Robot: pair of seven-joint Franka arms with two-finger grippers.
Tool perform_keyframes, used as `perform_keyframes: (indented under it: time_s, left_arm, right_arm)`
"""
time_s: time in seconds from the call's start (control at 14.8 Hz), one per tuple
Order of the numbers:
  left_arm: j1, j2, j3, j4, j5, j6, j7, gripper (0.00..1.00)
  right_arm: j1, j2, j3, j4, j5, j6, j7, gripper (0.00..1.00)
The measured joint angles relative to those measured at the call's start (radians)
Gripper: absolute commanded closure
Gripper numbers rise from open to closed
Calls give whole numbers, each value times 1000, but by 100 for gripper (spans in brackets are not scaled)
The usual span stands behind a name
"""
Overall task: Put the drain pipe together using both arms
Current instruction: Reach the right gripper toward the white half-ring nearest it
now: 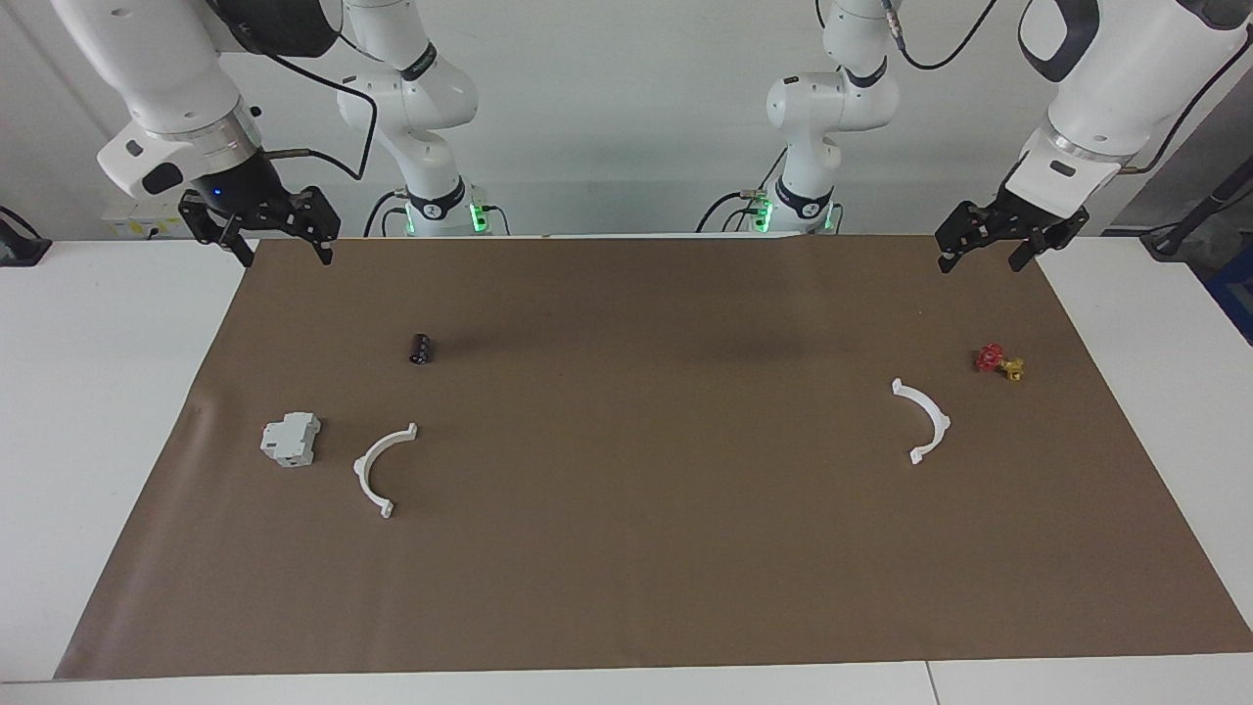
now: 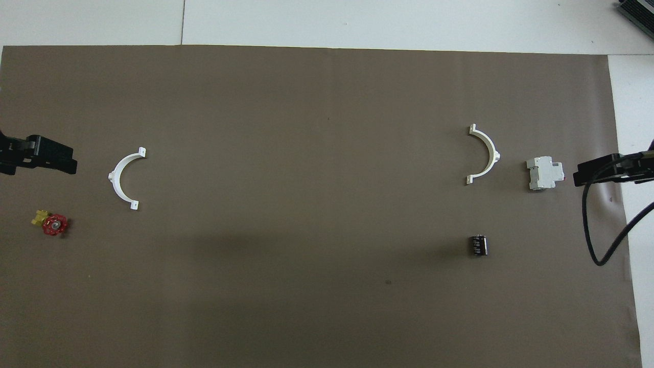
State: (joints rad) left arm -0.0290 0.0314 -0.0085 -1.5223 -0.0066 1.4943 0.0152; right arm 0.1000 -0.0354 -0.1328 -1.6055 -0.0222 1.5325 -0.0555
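A: We see the drain pipe as two separate white half-rings lying flat on the brown mat point(image 1: 626, 587). One half-ring point(image 1: 383, 468) lies toward the right arm's end of the mat, just beside a grey-white blocky box point(image 1: 291, 438) that sits between it and that end edge.

B: And the other half-ring point(image 1: 923, 420) lies toward the left arm's end, well apart from the first. A small red-and-yellow valve point(image 1: 998, 361) sits near it, closer to the robots and to that end edge.

A: We also note a small dark cylinder point(image 1: 421, 348), nearer to the robots than the box; what it is we cannot quite make out.

B: The left gripper point(image 1: 987, 253) hangs over the middle part of its own end of the mat, fingers spread apart and holding nothing.

A: The right gripper point(image 1: 282, 251) hangs over the matching part at its own end, fingers likewise apart and empty. Both arms wait.
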Motion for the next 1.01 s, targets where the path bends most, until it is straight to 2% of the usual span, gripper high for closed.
perform_keyframes:
  time_s: [0.54,0.81,1.01]
  left_arm:
    - [0,0,0,0,0,0,0,0]
    - [0,0,0,0,0,0,0,0]
    - [0,0,0,0,0,0,0,0]
  right_arm:
    - [2,-10,1,-11,2,14,8,0]
    - [-4,14,-3,-137,58,220,8,0]
    - [-14,137,-7,-186,65,418,7,0]
